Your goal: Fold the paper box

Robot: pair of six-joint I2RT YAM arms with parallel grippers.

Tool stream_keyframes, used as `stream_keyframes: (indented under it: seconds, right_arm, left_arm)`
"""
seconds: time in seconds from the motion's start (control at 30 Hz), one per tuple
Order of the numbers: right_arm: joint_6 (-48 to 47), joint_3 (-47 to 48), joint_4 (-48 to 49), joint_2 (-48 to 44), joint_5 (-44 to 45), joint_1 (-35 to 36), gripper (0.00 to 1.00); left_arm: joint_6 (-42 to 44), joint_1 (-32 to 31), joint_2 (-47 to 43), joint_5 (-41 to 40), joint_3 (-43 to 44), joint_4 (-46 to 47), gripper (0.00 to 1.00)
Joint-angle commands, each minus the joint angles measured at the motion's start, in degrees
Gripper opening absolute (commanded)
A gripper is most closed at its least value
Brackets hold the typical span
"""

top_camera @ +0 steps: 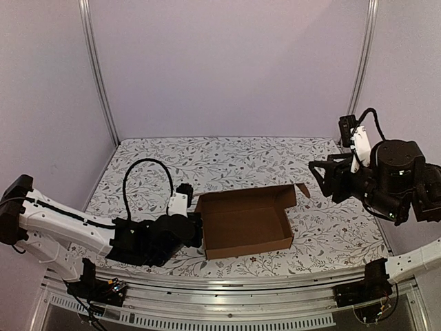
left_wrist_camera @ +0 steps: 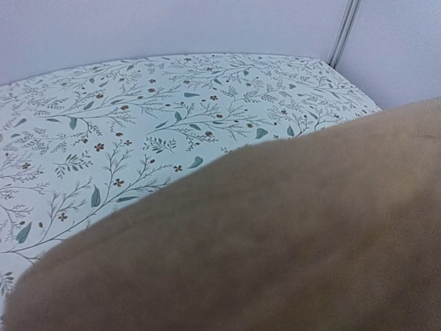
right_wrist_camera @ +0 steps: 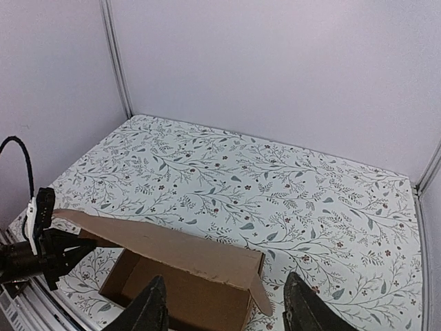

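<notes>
The paper box [top_camera: 244,227] is plain brown cardboard, standing as an open tray in the middle of the table with its back panel raised and a small tab at the right corner. My left gripper [top_camera: 196,231] is raised above the table, with its tips against the box's left wall. In the left wrist view, blurred cardboard of the paper box [left_wrist_camera: 275,241] hides the fingers. My right gripper [top_camera: 322,178] hangs in the air to the right of the box, open and empty. In the right wrist view, the right gripper [right_wrist_camera: 224,314] is spread above the paper box [right_wrist_camera: 186,255].
The flower-patterned table cover [top_camera: 227,158] stretches behind the box to the back wall. Metal corner posts [top_camera: 96,69] stand at the back left and back right. The metal rail [top_camera: 227,289] runs along the near edge.
</notes>
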Motion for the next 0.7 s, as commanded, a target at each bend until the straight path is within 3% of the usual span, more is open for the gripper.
stream_keyframes:
  seconds: [0.0,0.13,0.23,0.67]
  right_arm:
    - [-8.27,6.37,4.47,9.21,-4.65,-2.41,0.51]
    - [-9.70,11.26,8.19,16.58,-11.49,-5.21,0.30]
    - [-10.29,14.45,9.76,21.60,-13.76,-6.29,0.21]
    - [-6.09,13.36,16.15,35.54,-18.97,-9.57,0.03]
  left_arm:
    - [0.39,-1.18,3.34,6.67,-1.21,-9.02,0.00]
    - [0.59,-1.31,3.82,6.50,-0.76,-9.30,0.00]
    - [0.57,-1.49,3.90,6.28,-0.63,-9.40,0.00]
    - [0.43,-1.71,4.20,5.81,-0.27,-10.27,0.00]
